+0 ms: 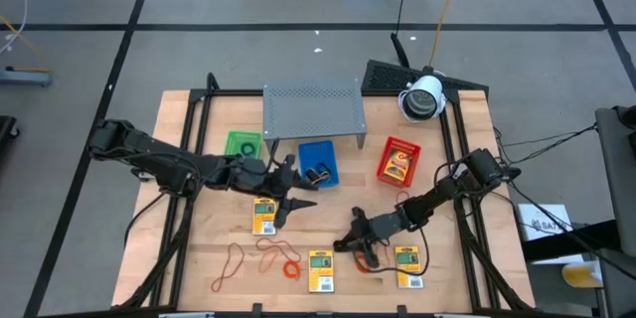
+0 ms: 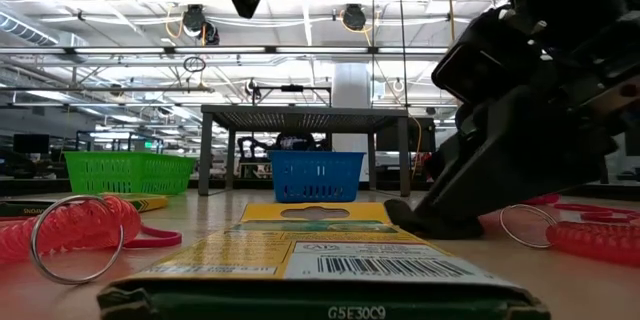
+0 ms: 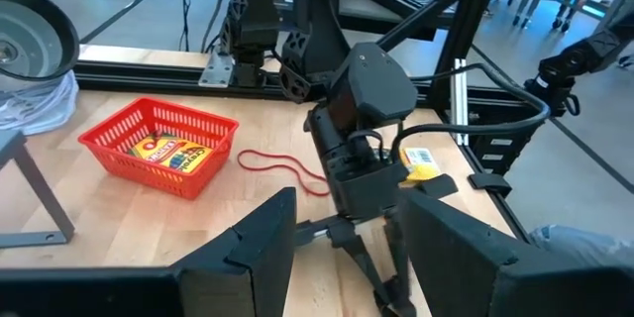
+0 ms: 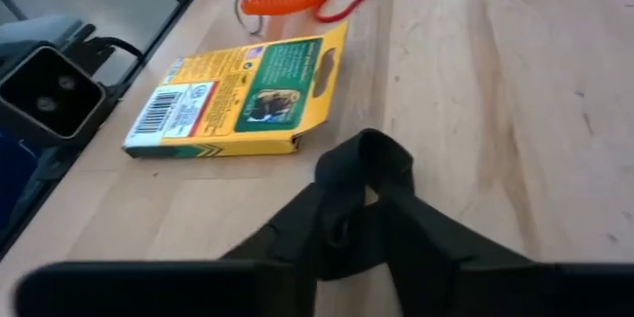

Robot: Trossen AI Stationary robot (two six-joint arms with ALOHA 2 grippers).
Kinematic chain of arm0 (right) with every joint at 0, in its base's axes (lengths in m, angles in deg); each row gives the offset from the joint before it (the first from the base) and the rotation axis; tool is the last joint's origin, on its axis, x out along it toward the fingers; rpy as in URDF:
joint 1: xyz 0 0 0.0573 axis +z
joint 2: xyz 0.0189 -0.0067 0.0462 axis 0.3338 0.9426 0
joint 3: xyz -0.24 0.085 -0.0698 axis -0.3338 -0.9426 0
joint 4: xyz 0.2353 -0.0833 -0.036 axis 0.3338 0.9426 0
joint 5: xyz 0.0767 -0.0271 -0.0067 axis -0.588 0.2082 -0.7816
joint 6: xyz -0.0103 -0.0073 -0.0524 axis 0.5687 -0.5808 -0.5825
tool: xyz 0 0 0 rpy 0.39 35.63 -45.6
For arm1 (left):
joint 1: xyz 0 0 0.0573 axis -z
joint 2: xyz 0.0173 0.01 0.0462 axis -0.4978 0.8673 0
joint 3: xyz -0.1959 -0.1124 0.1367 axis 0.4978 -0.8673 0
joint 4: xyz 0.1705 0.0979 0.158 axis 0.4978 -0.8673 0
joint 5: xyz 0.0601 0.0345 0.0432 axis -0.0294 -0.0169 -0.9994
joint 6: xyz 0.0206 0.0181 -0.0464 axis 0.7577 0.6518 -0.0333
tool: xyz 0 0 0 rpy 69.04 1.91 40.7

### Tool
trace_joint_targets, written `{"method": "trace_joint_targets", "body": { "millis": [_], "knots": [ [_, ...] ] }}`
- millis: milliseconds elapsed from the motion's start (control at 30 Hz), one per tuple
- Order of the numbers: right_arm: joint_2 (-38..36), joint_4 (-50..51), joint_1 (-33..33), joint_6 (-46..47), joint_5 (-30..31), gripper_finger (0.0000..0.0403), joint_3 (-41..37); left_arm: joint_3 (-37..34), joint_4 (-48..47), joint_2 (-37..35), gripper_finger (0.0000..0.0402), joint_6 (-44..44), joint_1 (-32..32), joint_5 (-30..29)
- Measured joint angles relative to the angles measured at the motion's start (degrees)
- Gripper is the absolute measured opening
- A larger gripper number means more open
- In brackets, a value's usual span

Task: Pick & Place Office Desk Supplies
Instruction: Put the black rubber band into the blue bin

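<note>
the blue tray sits in the middle of the wooden table, and everything here is told from it. nearest the front edge, well in front of the blue tray, lies a yellow packet flat on the wood, with a coiled orange loop just beside it on the left and thin red rubber bands farther left. to the right of that packet is another yellow packet, near the front right corner. between these two packets the right gripper is down at the table, in front of the blue tray and to its right. its fingers are closing, nearly shut but not yet pressed together, and no thing can be seen between them. a bit closer to the blue tray, just in front of it on the left, a third yellow packet lies flat. the left gripper hangs right beside that packet, between it and the blue tray, with its jaws spread apart and nothing in them. the blue tray has dark clips inside. a green tray sits to its left with a dark ring in it, and a red tray to its right holds a yellow packet. behind the blue tray stands the grey metal shelf.
</note>
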Motion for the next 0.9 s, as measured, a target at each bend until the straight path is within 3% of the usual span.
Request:
{"method": "trace_joint_targets", "body": {
  "millis": [167,467,767,900],
  "knots": [
    [0.1,-2.0,0.0,3.0,1.9,0.0009,0.0,0.0,0.0,0.0,0.0186,0.0,0.6,0.0],
    [-2.9,-6.9,-0.2,3.3,1.5,0.0002,-0.3,0.0,-0.5,0.0,0.0186,0.7,0.5,0.0],
    [-12.9,-6.7,-0.5,-4.3,1.6,0.0001,-0.3,0.0,-0.8,0.0,0.0186,2.3,0.5,0.0],
    [-19.2,-2.2,-1.8,-8.9,1.7,0.0001,-0.3,0.0,-1.7,0.0,0.0186,2.2,0.5,0.0]
  ]
}}
